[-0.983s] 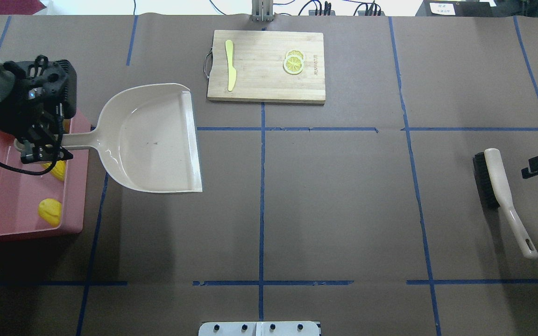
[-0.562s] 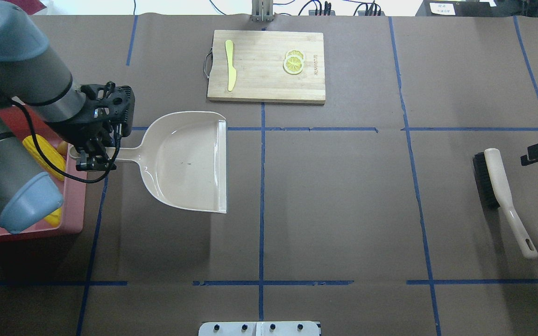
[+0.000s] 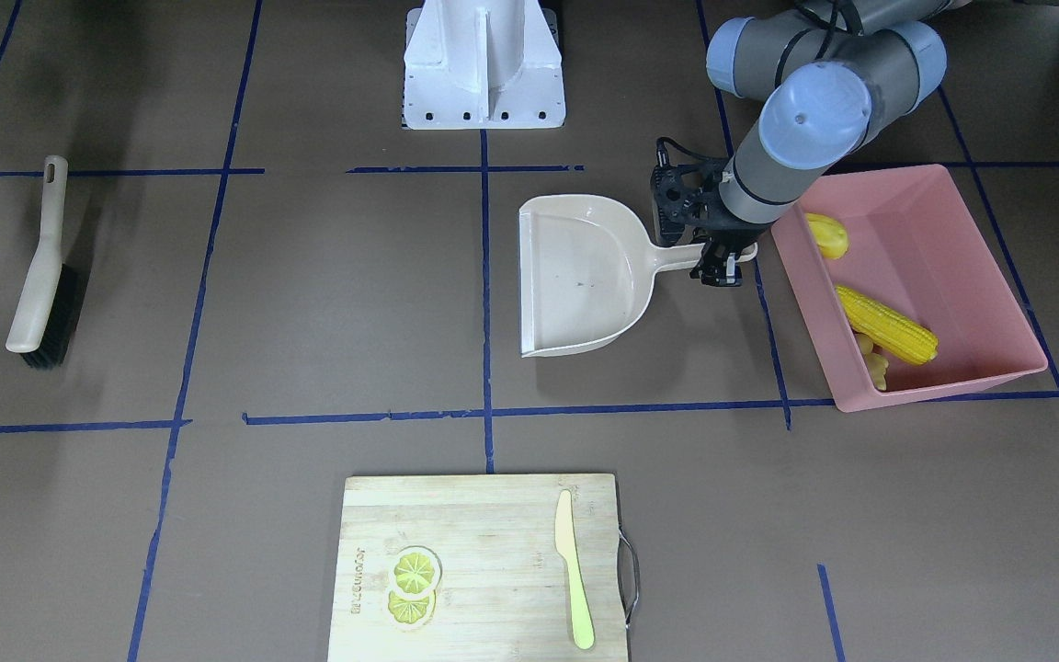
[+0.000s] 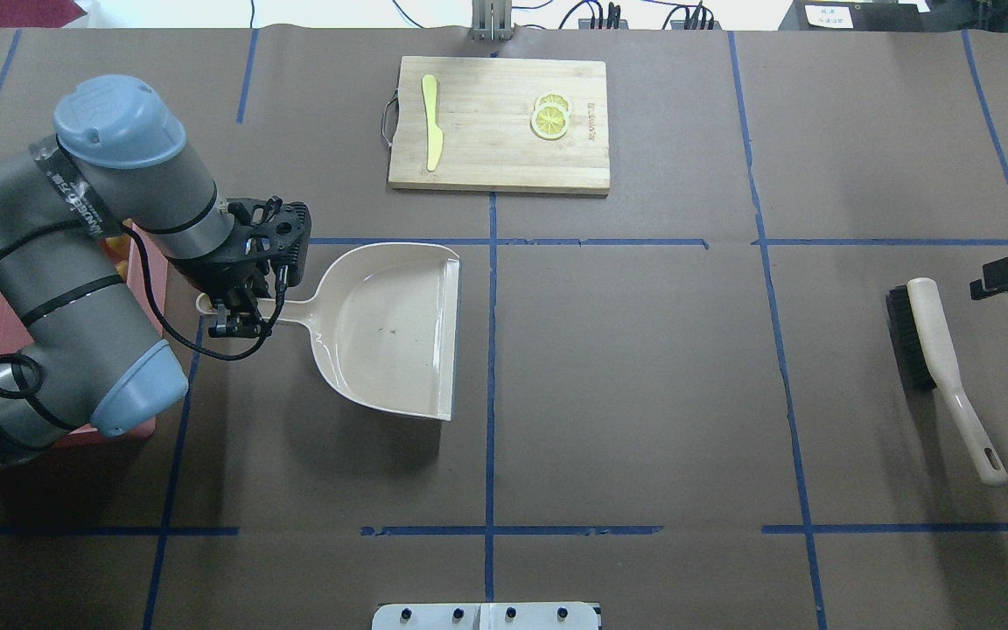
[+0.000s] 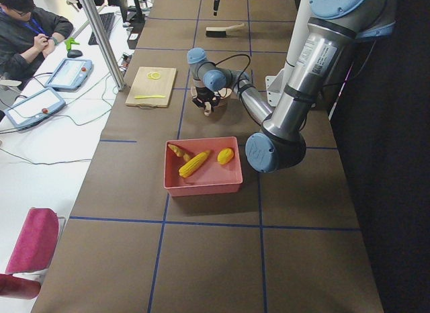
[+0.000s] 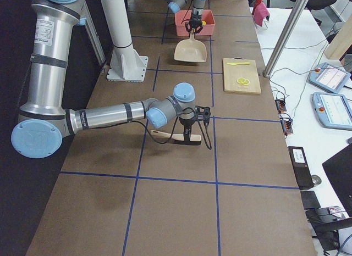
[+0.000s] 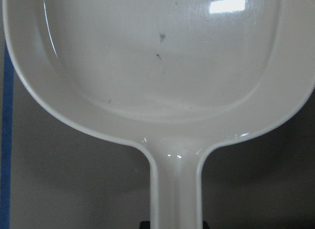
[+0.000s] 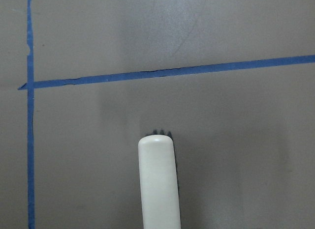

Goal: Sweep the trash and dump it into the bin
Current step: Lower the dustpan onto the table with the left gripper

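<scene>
The corn cob (image 3: 888,325), potato piece (image 3: 826,235) and ginger root (image 3: 871,360) lie in the bin (image 3: 952,230), so I judge only setting down the empty dustpan (image 3: 585,285), clamped by its handle in my left gripper (image 3: 723,267), remains; my right gripper (image 4: 1007,280), by the brush (image 4: 933,337), I cannot read.

Left pincer (image 4: 240,324) clamped, aimed downward.

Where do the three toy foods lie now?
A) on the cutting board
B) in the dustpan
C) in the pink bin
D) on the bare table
C: the corn cob, potato-like piece and ginger root all lie inside the pink bin, while the dustpan is empty.
</scene>
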`<state>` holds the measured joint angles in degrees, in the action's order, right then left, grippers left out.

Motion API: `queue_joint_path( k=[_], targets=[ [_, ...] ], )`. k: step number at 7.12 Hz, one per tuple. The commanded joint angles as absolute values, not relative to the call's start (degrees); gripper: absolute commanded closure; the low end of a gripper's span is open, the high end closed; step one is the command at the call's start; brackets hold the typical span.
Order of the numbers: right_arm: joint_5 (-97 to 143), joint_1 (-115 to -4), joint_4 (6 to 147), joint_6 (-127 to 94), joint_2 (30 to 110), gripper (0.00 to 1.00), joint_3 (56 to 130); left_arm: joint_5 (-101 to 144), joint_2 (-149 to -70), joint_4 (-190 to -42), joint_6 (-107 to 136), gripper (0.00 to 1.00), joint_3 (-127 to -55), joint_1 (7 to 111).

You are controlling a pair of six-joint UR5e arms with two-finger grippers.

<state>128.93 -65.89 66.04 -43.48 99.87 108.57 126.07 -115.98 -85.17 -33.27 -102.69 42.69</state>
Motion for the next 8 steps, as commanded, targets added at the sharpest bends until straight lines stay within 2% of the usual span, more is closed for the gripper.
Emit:
queue_joint_path(
  k=[1,6,8],
  targets=[
    [128.8,-65.9,66.1,-43.7,99.5,0.00,108.5,125.9,-117.0,-85.5,-28.4,1.00,-101.5,40.2],
    [128.4,-65.9,66.1,-43.8,99.1,0.00,108.6,122.7,-117.5,-85.6,-30.5,1.00,-100.5,40.3],
    [128.5,-65.9,66.1,-43.8,99.1,0.00,108.6,122.3,-117.8,-86.0,-30.4,0.94,-100.5,40.1]
  ],
)
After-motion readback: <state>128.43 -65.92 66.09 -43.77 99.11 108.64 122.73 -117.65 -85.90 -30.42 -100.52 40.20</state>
